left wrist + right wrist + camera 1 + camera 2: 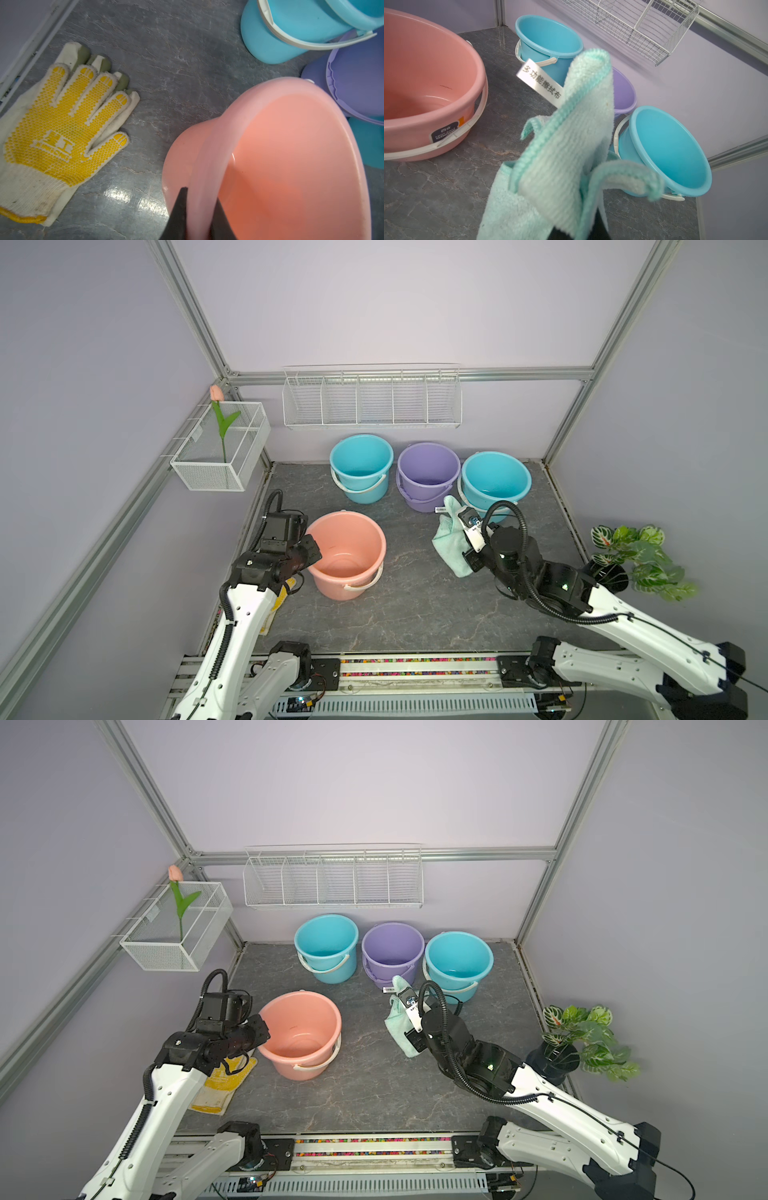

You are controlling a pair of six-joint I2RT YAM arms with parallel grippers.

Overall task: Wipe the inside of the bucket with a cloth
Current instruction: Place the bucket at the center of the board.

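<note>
Pink bucket (353, 541) stands upright on the grey stone-patterned table (415, 610), toward the left arm's side, with its white handle folded down against the wall. The left gripper (312, 551) is closed narrowly on the bucket's near-left rim, and the left wrist view shows one dark finger (179, 212) outside the wall and one inside. The mint-green cloth (449, 539) is well apart from the pink bucket, bunched and clamped in the fully closed right gripper (463, 558), its white label (540, 82) sticking out from an upper fold. I cannot tell whether its lower edge touches the table. Behind it stand a teal bucket (361, 466), a purple bucket (428, 475) and another teal bucket (496, 481). A yellow-dotted glove (62, 128) lies flat beside the pink bucket.
</note>
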